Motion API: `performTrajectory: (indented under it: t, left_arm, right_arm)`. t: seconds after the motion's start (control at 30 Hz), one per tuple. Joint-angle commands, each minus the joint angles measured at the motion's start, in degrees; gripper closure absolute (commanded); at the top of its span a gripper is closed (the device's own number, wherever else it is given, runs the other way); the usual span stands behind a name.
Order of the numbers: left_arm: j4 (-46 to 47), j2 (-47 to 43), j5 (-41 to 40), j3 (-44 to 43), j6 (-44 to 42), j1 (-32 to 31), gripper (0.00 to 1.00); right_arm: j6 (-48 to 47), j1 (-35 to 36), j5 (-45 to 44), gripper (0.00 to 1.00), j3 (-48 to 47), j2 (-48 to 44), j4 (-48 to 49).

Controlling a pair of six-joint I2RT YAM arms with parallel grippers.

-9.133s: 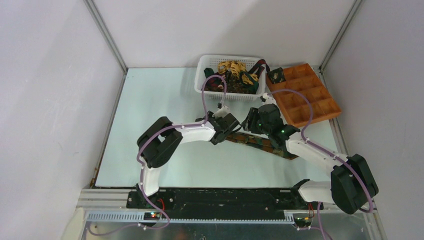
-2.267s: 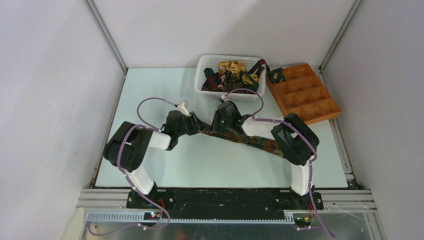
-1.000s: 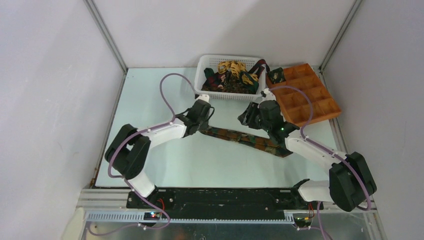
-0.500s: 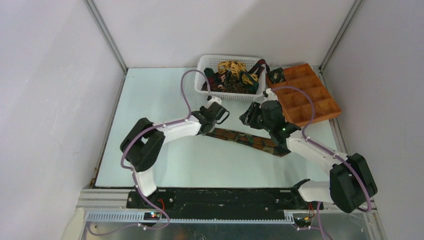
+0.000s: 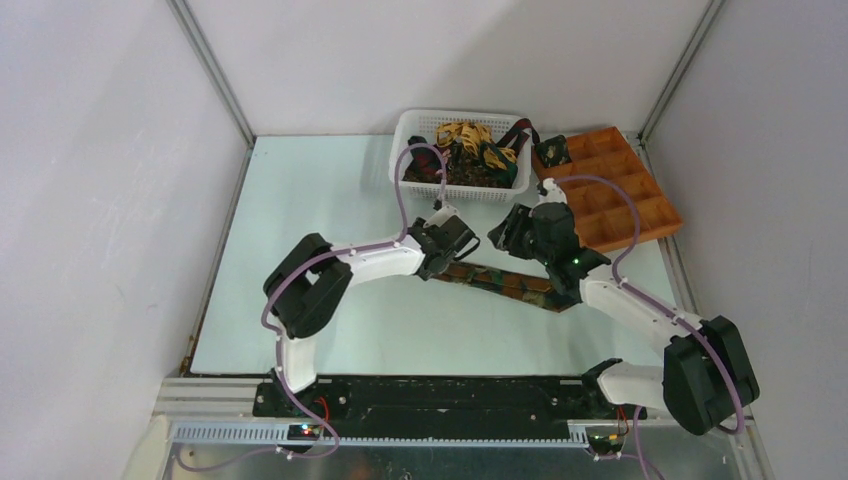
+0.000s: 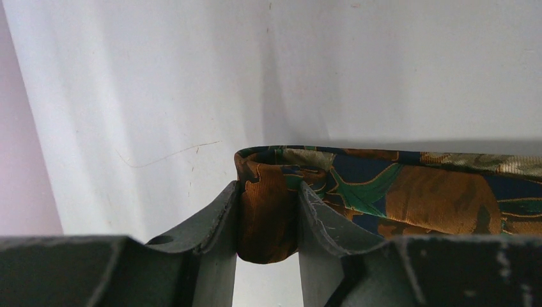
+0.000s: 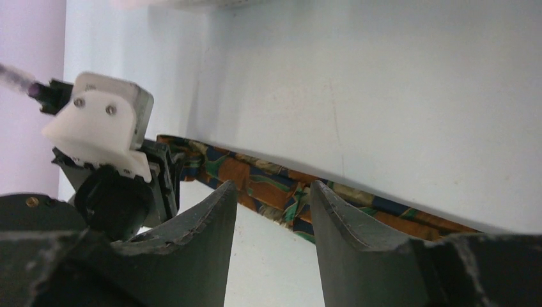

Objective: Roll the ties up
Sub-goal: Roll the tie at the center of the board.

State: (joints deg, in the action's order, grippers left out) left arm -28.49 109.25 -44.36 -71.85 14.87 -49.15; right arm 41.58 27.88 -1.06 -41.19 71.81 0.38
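**Green-and-brown tie (image 6: 415, 192) pinched in left gripper (image 6: 268, 188)**

Clamped right on the folded tip, both fingers pressing the cloth! Stretched flat over the table (image 5: 320, 200), slanting off toward the right arm. Hovering high up behind its middle with the right gripper (image 7: 271, 188), jaws spread, gripping nothing. Heaped in the white basket (image 5: 408, 135), more ties (image 5: 465, 145); tucked into the tray (image 5: 650, 215), one dark coil (image 5: 552, 150).

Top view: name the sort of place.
Probably a lab robot cell: blank white walls boxing in a pale table, left arm and right arm bolted at its edge, a basket of ties.
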Motion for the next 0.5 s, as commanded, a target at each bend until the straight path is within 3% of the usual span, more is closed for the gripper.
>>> performTrajectory:
  t: [0.0,0.47]
  left_arm:
    - [-2.93,1.27,-4.71,-2.9,-0.2,-1.79,0.62]
    - [-7.75,6.84,-7.92,-7.88,2.52,-6.52,0.61]
  right_arm:
    - [0.22,-2.57,-0.58,0.5,0.58,-3.53,0.12]
    - [0.34,-8.1,3.05,0.5,3.16,-7.29,-0.12]
